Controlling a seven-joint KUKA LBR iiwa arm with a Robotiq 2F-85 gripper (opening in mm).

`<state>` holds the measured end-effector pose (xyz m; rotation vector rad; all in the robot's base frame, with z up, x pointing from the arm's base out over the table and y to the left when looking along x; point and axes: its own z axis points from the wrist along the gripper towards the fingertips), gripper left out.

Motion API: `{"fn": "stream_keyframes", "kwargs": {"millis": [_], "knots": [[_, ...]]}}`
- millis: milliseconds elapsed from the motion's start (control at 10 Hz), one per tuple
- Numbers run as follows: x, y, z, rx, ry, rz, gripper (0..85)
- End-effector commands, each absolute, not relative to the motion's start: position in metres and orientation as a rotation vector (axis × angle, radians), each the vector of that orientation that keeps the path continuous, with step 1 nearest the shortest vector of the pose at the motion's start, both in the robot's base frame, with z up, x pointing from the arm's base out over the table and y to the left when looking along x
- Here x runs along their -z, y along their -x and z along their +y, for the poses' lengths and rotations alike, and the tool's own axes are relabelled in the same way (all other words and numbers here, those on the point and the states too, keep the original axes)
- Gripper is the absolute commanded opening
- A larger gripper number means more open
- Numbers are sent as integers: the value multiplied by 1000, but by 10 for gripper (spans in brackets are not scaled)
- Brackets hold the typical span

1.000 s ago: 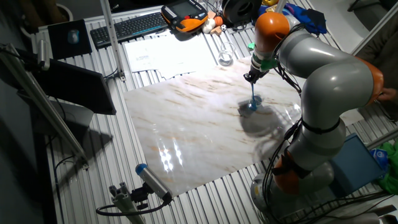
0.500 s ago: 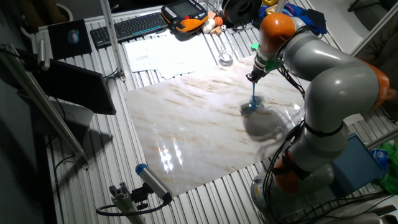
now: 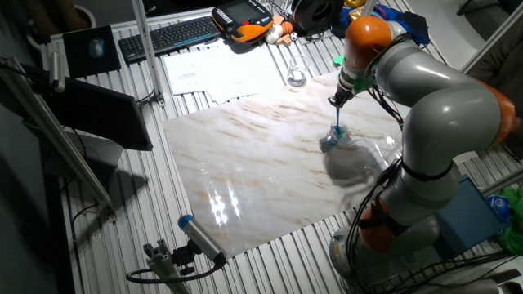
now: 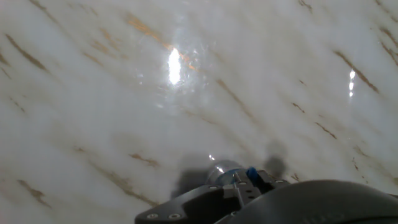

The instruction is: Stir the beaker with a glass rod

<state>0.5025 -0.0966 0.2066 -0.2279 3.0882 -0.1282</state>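
My gripper (image 3: 337, 101) is shut on the glass rod (image 3: 337, 122), a thin light-blue stick that hangs straight down from the fingers. The rod's lower end is in the beaker (image 3: 331, 143), a very small blue-tinted glass cup on the marble board (image 3: 261, 171), right of its middle. In the hand view the beaker's rim (image 4: 225, 169) shows at the bottom edge, just above the dark hand housing, with a bit of blue beside it. The fingertips themselves are hidden in the hand view.
A clear glass cup stands behind the board. Papers (image 3: 214, 70), a keyboard (image 3: 176, 34) and an orange pendant (image 3: 243, 20) are at the back. A grey cylinder with a blue cap (image 3: 199, 238) lies at the board's front left corner. The arm's base (image 3: 392, 229) stands at the right.
The gripper and rod have shifted slightly to the right and back, and the rod's lower end has moved with them inside the beaker. The beaker stays in about the same place.
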Motion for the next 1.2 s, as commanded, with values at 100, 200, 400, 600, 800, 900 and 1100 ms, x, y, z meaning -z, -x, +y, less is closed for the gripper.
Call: {"fn": "stream_keyframes", "kwargs": {"millis": [100, 200, 400, 600, 800, 900, 1100], "knots": [[-207, -502, -96, 57, 197, 3049, 0], [-207, -502, -96, 50, 190, 3049, 0], [-208, -501, -96, 46, 193, 3070, 0], [-211, -501, -97, -8, 174, 3059, 0], [-208, -502, -97, 7, 172, 3018, 0], [-206, -501, -99, 43, 195, 3021, 0], [-205, -500, -106, 63, 233, 3055, 0]]}}
